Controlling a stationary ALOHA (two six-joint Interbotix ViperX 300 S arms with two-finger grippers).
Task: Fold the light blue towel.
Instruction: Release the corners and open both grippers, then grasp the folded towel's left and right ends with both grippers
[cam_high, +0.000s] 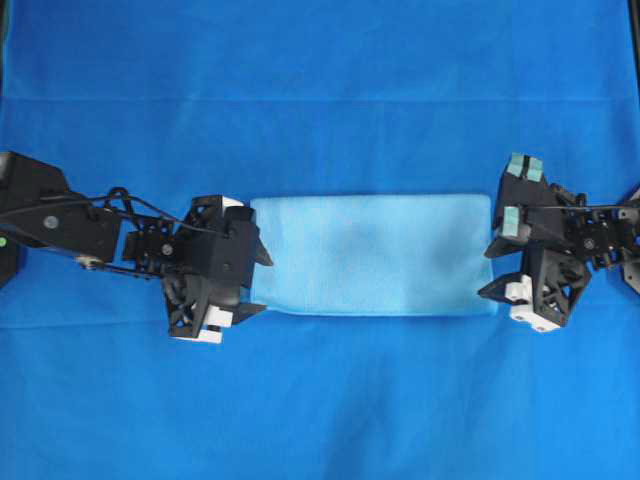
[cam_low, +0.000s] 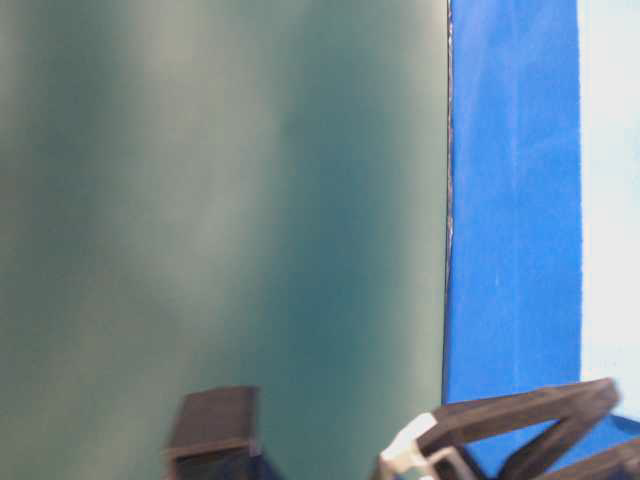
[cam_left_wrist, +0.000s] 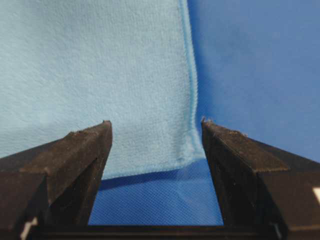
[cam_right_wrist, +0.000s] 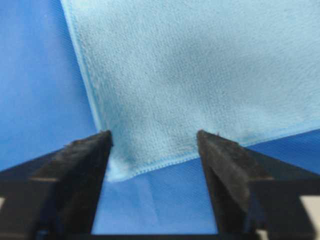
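in the left wrist view the left gripper (cam_left_wrist: 156, 125) filled the bottom of the frame, its two dark fingers (cam_left_wrist: 82, 155) spread wide with nothing between them but cloth lying below. just past the tips lay a corner of the light blue towel (cam_left_wrist: 100, 75), its stitched hem running up the frame right of centre and its near edge crossing the gap between the fingers; the dark blue table covering (cam_left_wrist: 255, 65) showed to the right and beneath.

the right wrist view was much the same – the right gripper (cam_right_wrist: 154, 134) had its fingers (cam_right_wrist: 225, 170) set well apart and gripped nothing. a towel corner sat by the left fingertip, with the hem rising to the upper left and the cloth spreading across the upper right.

from overhead the towel (cam_high: 372, 254) lay flat as a wide rectangle in the middle of the frame, folded to a band on the table covering (cam_high: 320, 90). the left gripper (cam_high: 262, 280) stood at its left end, over the lower left corner, and the right gripper (cam_high: 490, 268) at its right end, near the lower right corner – neither lifted any cloth.

the table-level view was mostly a blurred grey-green surface (cam_low: 220, 200), with a strip of the table covering (cam_low: 510, 200) on the right, pale cloth at the far right edge and dark, blurred arm parts (cam_low: 520, 430) along the bottom.
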